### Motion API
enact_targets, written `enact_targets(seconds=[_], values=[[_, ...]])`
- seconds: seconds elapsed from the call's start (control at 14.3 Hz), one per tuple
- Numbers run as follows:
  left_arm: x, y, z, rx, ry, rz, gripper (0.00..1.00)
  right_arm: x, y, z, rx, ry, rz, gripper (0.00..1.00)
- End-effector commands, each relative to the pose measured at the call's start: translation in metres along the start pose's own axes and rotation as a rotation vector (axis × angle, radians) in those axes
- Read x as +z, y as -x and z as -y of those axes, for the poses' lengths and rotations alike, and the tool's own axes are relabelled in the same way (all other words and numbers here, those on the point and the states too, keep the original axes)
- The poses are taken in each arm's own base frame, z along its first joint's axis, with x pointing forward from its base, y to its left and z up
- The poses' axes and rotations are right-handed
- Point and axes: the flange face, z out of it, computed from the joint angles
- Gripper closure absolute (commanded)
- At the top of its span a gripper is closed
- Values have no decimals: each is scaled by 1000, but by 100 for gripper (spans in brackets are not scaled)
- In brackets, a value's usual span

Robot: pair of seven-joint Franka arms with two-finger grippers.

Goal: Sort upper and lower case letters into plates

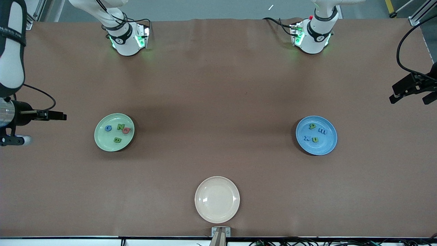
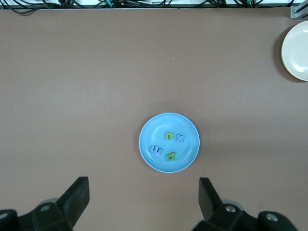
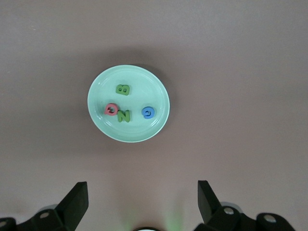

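Brown table cover (image 1: 218, 85), faintly creased, spans the whole work surface. Cream plate (image 1: 217, 199) sits on it at the table edge nearest the front camera, about midway between the two ends; nothing lies in it. It also shows at the edge of the left wrist view. Small grey bracket (image 1: 221, 232) at the table edge, just nearer the camera than the cream plate. Black cables (image 1: 307, 242) run along that edge.

A robotics lab: two arm bases (image 1: 128, 39) bolted to a brown-covered table (image 1: 218, 85), cables (image 1: 307, 242) along its edge.
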Motion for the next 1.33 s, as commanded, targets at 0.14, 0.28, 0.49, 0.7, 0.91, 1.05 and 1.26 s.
enact_targets(seconds=[0.14, 0.28, 0.49, 0.7, 0.91, 1.05, 1.26], values=[[-8, 1, -6, 12, 4, -2, 0, -18, 27, 5, 11, 9, -21, 0], [-8, 1, -5, 11, 4, -2, 0, -31, 38, 10, -1, 11, -34, 0], [-8, 1, -4, 12, 3, -1, 0, -44, 45, 14, -8, 16, -60, 0], [-9, 2, -4, 13, 3, -2, 0, -44, 44, 15, -20, 31, -59, 0], [-8, 1, -4, 16, 3, -1, 0, -53, 43, 15, -19, 39, -78, 0], [-8, 1, -4, 16, 3, -1, 0, -63, 43, 18, -14, 40, -101, 0], [-9, 2, -5, 17, 4, -2, 0, -68, 44, 23, -33, 82, -107, 0]])
